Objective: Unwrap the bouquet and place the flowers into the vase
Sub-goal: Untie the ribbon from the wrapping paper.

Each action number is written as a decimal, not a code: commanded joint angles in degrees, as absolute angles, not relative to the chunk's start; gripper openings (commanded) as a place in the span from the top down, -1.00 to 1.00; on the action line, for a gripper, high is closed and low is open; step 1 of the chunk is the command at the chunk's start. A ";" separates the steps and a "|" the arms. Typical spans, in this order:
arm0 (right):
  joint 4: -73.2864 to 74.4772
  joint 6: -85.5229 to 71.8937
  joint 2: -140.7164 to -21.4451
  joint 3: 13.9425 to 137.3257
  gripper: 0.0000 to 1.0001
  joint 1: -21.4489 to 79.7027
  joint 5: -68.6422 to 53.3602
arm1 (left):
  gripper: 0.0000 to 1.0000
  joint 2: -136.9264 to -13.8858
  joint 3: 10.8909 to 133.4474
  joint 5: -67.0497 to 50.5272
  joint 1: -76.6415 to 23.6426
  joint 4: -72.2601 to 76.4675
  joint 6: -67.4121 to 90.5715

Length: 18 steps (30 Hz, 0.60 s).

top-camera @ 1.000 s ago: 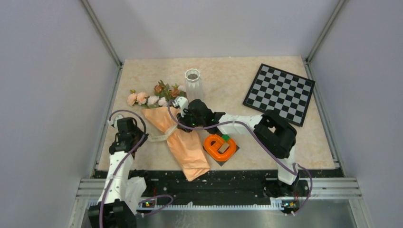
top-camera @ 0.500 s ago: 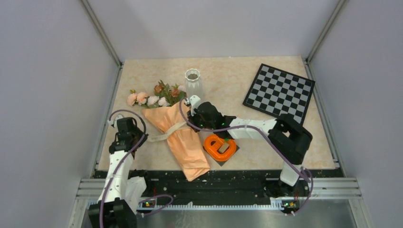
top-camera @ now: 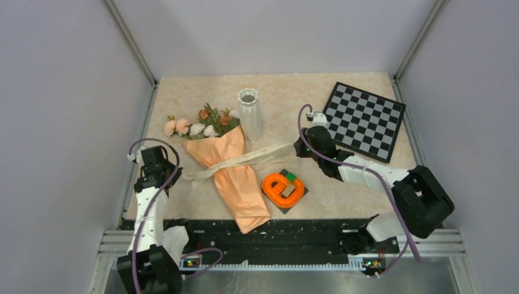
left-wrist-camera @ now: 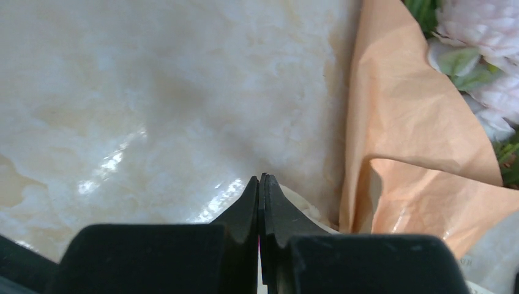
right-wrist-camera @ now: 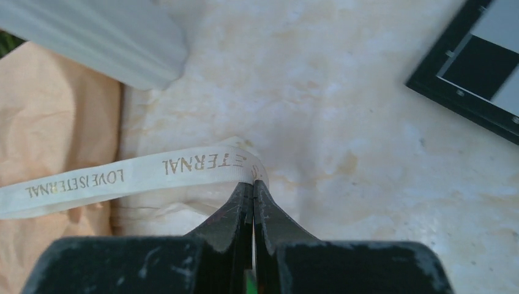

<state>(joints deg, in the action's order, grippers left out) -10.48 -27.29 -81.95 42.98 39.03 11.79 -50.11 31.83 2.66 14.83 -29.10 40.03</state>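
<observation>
Our right pincer [right-wrist-camera: 253, 184], arm stretched out, grips the printed cream ribbon [right-wrist-camera: 92, 182].
Left pincer [left-wrist-camera: 262, 179] clenched; ribbed white vase [top-camera: 250, 115] upright beside peach kraft-paper bouquet [top-camera: 232, 168].

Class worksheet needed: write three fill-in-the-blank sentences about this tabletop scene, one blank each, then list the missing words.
1. The right gripper is shut on the end of the cream ____.
2. The gold print on it reads LOVE IS ____.
3. The white vase stands ____ just beyond the bouquet.
Missing words: ribbon; ETERNAL; upright.
</observation>
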 commanded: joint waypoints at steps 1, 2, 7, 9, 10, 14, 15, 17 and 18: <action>-7.40 -34.50 -78.24 39.64 1.00 35.07 16.57 | 1.00 -47.86 33.63 7.34 17.37 -33.82 41.32; -7.00 -35.24 -77.88 38.97 1.00 34.35 17.51 | 1.00 -47.17 33.44 8.06 17.73 -34.60 41.44; -5.59 -38.82 -76.93 36.31 1.00 32.43 22.55 | 1.00 -44.34 33.03 10.98 19.29 -37.26 41.51; -5.29 -39.63 -76.78 35.74 1.00 31.96 23.67 | 0.97 -44.18 33.24 10.89 19.49 -37.44 41.71; -5.15 -39.87 -76.78 35.65 1.00 31.78 23.81 | 0.93 -44.21 33.57 10.55 19.55 -37.40 41.69; -5.50 -37.93 -76.98 35.68 0.36 31.38 22.34 | 0.24 -45.44 35.58 8.32 19.59 -36.92 38.73; -5.86 -36.79 -76.92 35.70 0.14 31.38 21.57 | -0.09 -45.88 36.43 7.58 19.60 -37.13 38.09; -6.49 -35.05 -76.43 35.41 -0.06 31.42 20.80 | -0.59 -46.76 38.39 5.39 19.52 -38.96 35.80; -7.60 -33.85 -75.87 34.77 -0.11 31.38 20.24 | -0.71 -47.12 39.13 4.50 19.51 -39.53 35.45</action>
